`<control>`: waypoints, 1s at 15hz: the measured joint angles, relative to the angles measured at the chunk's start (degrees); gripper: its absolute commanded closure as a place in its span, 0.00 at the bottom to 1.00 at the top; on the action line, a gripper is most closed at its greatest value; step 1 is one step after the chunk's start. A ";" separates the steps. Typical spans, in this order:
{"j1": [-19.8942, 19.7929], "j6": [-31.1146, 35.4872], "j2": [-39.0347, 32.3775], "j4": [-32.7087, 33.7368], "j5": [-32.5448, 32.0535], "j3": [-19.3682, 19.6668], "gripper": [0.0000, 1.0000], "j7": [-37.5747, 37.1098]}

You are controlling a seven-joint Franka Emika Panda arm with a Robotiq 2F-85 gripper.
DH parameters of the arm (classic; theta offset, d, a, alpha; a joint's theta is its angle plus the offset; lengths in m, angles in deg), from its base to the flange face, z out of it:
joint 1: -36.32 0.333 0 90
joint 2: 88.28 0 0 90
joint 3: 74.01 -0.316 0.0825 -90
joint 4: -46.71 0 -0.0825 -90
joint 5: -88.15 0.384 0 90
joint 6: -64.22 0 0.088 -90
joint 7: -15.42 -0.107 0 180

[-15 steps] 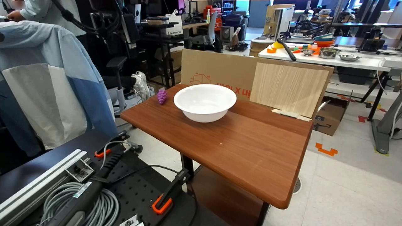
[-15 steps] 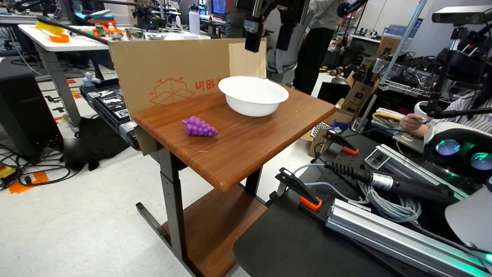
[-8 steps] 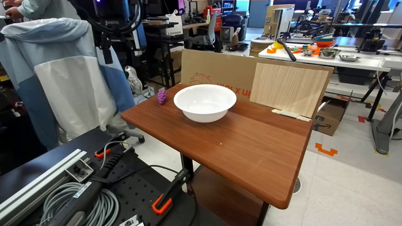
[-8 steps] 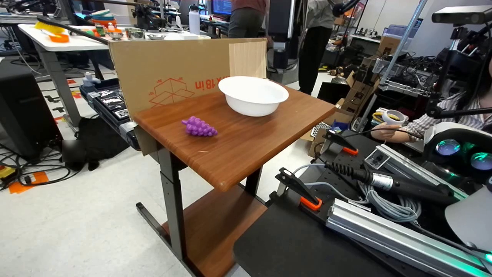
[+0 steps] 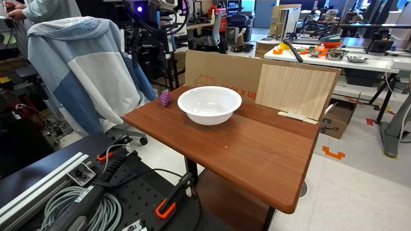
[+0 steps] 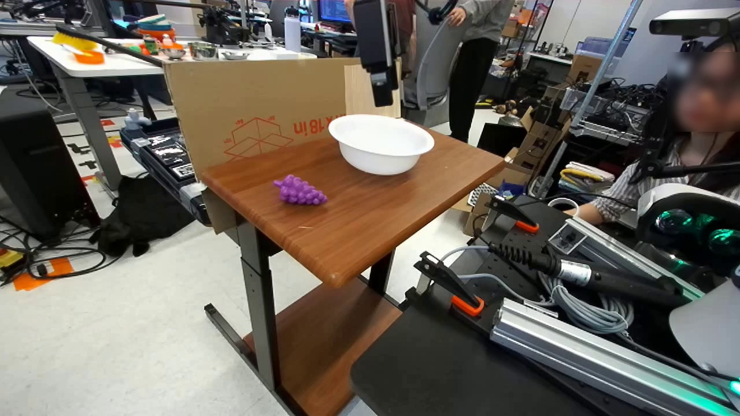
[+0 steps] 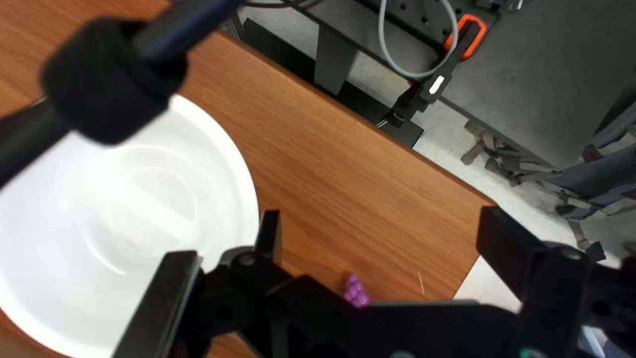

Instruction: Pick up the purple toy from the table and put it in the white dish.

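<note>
The purple toy (image 5: pixel 165 98) is a bumpy grape-like cluster lying on the reddish-brown table (image 5: pixel 257 154). It also shows in an exterior view (image 6: pixel 300 190), left of the white dish (image 6: pixel 378 162), and they are apart. The dish stands upright on the table and looks empty in the wrist view (image 7: pixel 243 194). My gripper (image 5: pixel 151 60) hangs in the air above table height. In the wrist view its fingers are wide apart with nothing between the tips (image 7: pixel 379 223). The toy (image 7: pixel 355 290) shows low between them, partly hidden by the gripper body.
A cardboard sheet (image 6: pixel 254 104) stands along one table edge, with a pale wood board (image 5: pixel 293 89) against it. A black bench (image 6: pixel 428 358) with clamps and coiled cable is nearby. A chair draped with a jacket (image 5: pixel 93 67) stands beside the table. People are nearby.
My gripper has moved right and lower in an exterior view and has turned. The draped chair has shifted right there. The toy and dish have not moved.
</note>
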 measured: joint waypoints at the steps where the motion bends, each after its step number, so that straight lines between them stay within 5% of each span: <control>1: 0.01 0.30 -2.52 2.14 -0.69 0.01 0.00 -1.34; 8: 0.55 4.28 -16.67 13.24 -1.02 1.13 0.00 -10.62; 15: 5.75 9.40 -27.21 22.31 -7.27 5.93 0.00 -21.61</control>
